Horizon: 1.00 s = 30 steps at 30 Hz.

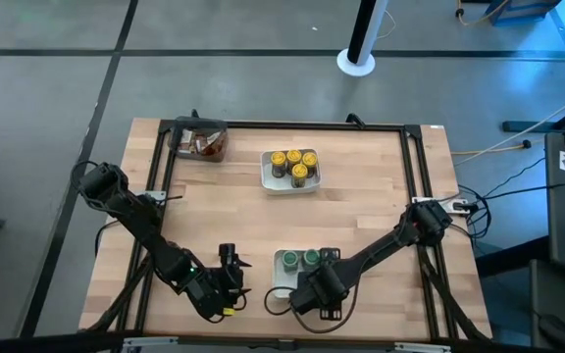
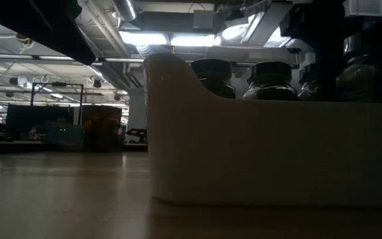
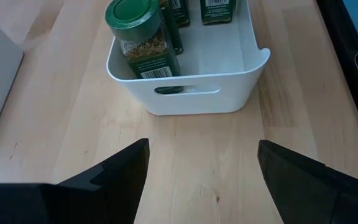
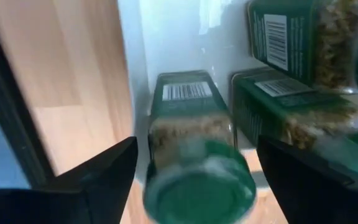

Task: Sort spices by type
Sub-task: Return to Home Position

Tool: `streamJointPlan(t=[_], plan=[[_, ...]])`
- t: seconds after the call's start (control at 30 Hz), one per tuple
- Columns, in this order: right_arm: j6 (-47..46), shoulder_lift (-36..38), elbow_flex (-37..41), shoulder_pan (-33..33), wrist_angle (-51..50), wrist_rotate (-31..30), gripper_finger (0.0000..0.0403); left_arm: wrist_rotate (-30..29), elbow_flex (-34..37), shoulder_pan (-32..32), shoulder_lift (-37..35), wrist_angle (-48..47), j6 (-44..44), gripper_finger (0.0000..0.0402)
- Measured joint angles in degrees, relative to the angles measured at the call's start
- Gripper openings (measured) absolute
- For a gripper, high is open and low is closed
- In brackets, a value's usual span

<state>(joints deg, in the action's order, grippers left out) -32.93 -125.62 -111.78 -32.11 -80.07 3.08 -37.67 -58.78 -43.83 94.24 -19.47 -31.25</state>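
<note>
Several green-lidded spice jars stand in a white tray (image 1: pixel 284 277) near the table's near edge. The tray also shows in the left wrist view (image 3: pixel 191 93) and the low view (image 2: pixel 270 153). My right gripper (image 4: pixel 194 168) is open over this tray. Its fingers stand on either side of one green-lidded jar (image 4: pixel 191 124) with a gap on each side. My left gripper (image 3: pixel 201 168) is open and empty just left of the tray, above the bare table. Several yellow-lidded jars (image 1: pixel 293 164) stand in a second white tray at the far middle. Brown-orange packets (image 1: pixel 204 145) lie in a dark bin at the far left.
The dark bin (image 1: pixel 200 127) and the yellow-lid tray (image 1: pixel 273 181) stand near the far edge. A black frame (image 1: pixel 292 125) runs around the work area. Bare wood lies between the far trays and the near tray. My two grippers are close together at the near edge.
</note>
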Motion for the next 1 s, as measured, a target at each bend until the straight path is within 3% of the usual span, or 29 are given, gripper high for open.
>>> streamJointPlan(t=[0.17, 0.47, 0.67, 0.83, 1.0], plan=[[-1.27, 2.24, 0.01, -0.12, 0.09, 0.93, 0.0326, -0.02, 0.00, -0.07, -0.25, 0.00, 0.24, 0.0285], [-2.99, 9.13, 0.01, -0.01, 1.13, -4.39, 0.0324, 0.13, 0.00, -0.57, -5.00, -2.05, 0.26, 0.0285], [-0.79, 15.74, -0.01, -0.91, 0.89, -13.27, 0.0324, -0.03, -0.02, -0.72, -10.30, -7.45, -0.71, 0.0281], [0.31, 21.61, 0.56, -0.90, 0.84, -21.18, 0.0312, -0.09, -0.02, -0.43, -14.69, -12.46, 1.47, 0.0231], [0.82, 28.05, 5.76, -0.84, 1.78, -26.41, 0.0266, 1.76, 3.20, 1.50, -19.63, -11.79, 6.61, 0.0149]])
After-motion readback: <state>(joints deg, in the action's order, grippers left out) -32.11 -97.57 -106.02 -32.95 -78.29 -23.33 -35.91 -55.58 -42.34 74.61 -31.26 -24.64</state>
